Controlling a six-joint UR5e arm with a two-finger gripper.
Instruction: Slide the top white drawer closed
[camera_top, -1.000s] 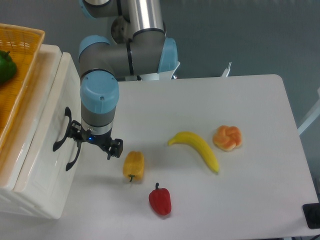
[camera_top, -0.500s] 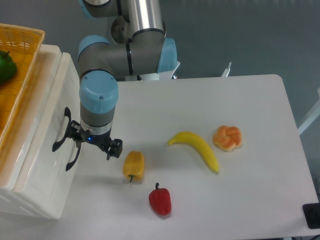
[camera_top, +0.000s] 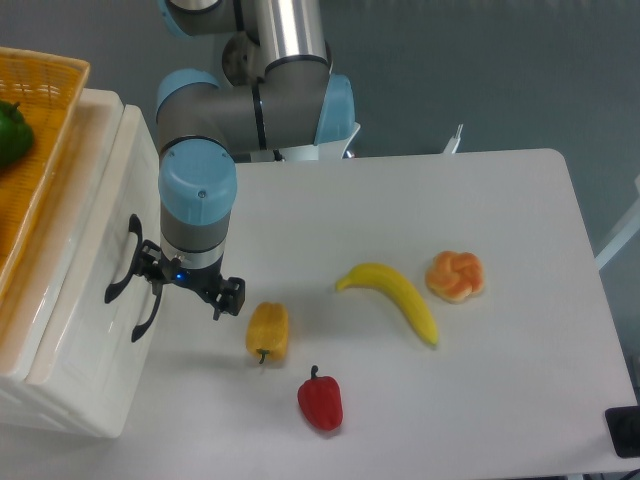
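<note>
The top white drawer (camera_top: 100, 215) is a glossy cream-white box at the left edge, and its front panel faces right. Its black curved handle (camera_top: 122, 260) stands just left of my gripper. The drawer's rim juts a little out from the cabinet top. My gripper (camera_top: 190, 284) points down beside the front panel with its jaws spread and nothing between them. Its left finger (camera_top: 152, 268) is right at the handles; I cannot tell if it touches. The lower drawer's black handle (camera_top: 147, 314) sits just below.
A yellow wicker basket (camera_top: 45, 120) with a green pepper (camera_top: 10, 132) sits on top of the cabinet. On the table lie a yellow pepper (camera_top: 267, 331), a red pepper (camera_top: 320, 400), a banana (camera_top: 395, 297) and an orange pastry (camera_top: 455, 276).
My gripper has not moved over the last second. Nothing else has moved.
</note>
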